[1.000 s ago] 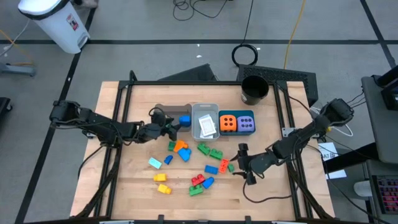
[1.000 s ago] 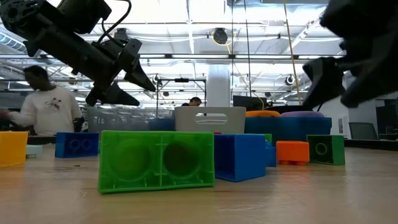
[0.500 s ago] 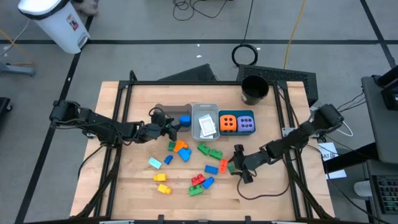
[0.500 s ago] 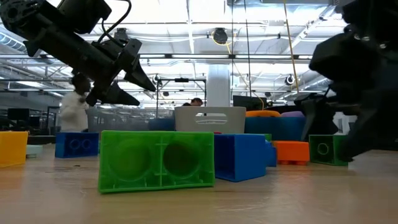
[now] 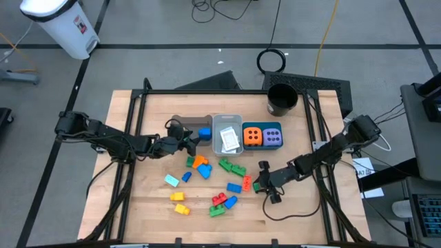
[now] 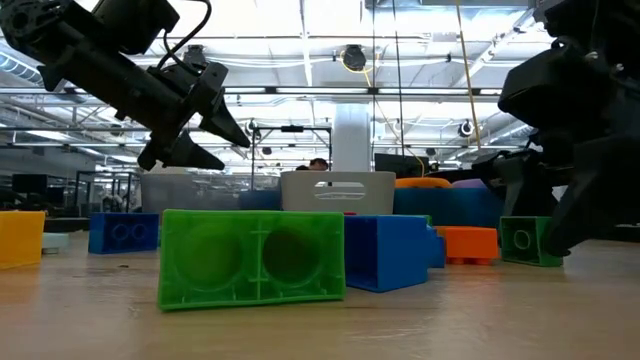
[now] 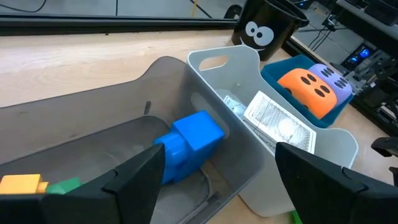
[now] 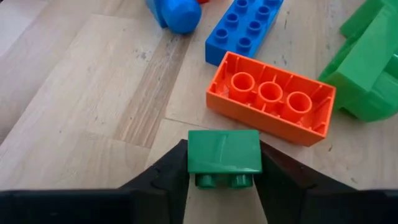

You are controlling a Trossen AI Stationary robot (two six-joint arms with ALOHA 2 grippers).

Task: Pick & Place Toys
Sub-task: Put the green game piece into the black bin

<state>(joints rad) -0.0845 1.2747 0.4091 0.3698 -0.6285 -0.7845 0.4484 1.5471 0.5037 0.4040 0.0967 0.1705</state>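
Closing in over the last second, the right tool (image 8: pixel 224 180) is now sitting low on the worktop (image 5: pixel 145 207), its fingers (image 8: pixel 163 171) pressing both sides of a small green brick (image 8: pixel 224 151); earlier it was hanging wider and higher above the worktop. That reads as a grasp being made, so the brick is probably about to be lifted, though it is not yet off the wood. Just beyond it, an orange brick (image 8: pixel 270 96) is lying open side up, with a blue brick (image 8: pixel 242 28) past that. Across the worktop, the left tool (image 5: pixel 187 138) is hovering unchanged over the grey bin (image 7: pixel 112 124), jaws spread and empty above a blue brick already inside it.
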